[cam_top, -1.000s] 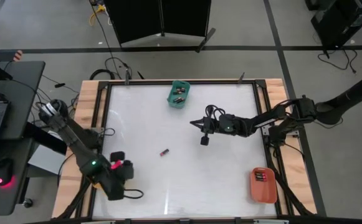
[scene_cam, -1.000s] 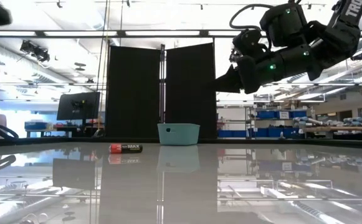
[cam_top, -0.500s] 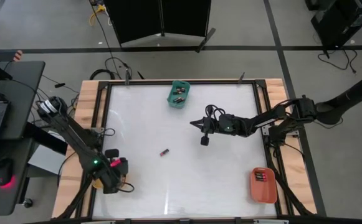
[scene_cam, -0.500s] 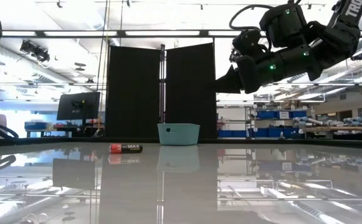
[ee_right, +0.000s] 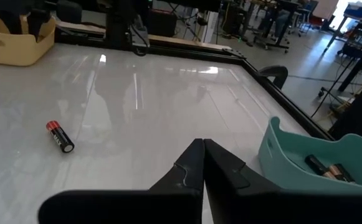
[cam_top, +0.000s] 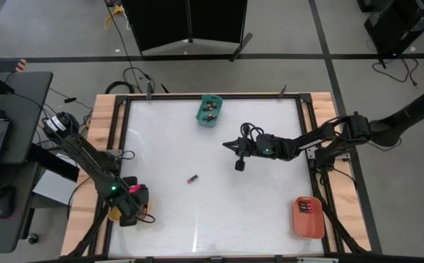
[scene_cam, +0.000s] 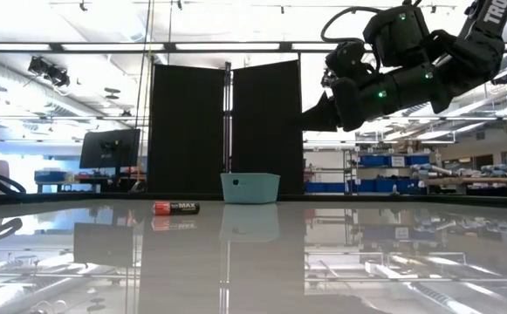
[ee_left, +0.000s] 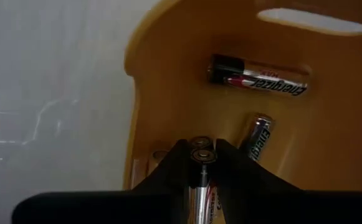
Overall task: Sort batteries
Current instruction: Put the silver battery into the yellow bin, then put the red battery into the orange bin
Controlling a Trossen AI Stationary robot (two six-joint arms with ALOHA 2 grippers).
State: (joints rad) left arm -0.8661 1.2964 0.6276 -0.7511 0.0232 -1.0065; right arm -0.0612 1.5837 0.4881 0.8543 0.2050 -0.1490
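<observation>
The glossy white tabletop (cam_top: 212,197), framed by black rails and pale wooden edges, reflects the ceiling strip lights; beyond it stand two black folding panels (scene_cam: 225,126), shelving with blue bins and a dark monitor on a desk. A teal plastic tray (cam_top: 209,110) sits at the far edge of the table holding a few batteries, an orange-red tray (cam_top: 308,217) rests near the right front corner, and a yellow plastic tray (ee_left: 230,93) with a slot handle sits at the left edge. The left gripper (ee_left: 202,158) is reached down over the yellow tray from the left side of the table, its two dark fingers closed narrowly on a silvery cylindrical battery (ee_left: 200,186) that points along the fingers, its round end facing away from the wrist. More cells lie loose in that tray, among them a black-and-silver one with red lettering (ee_left: 258,76) lying crosswise near the handle slot, and a silvery one (ee_left: 258,134) lying at a slant just beside the fingers. The right gripper (ee_right: 204,144) hangs above the middle of the table, the arm stretched in from the right, its fingers pressed together on nothing. One red-ended black battery (cam_top: 192,179) lies alone on the bare surface between the two arms, its long axis slightly diagonal in the high view.
</observation>
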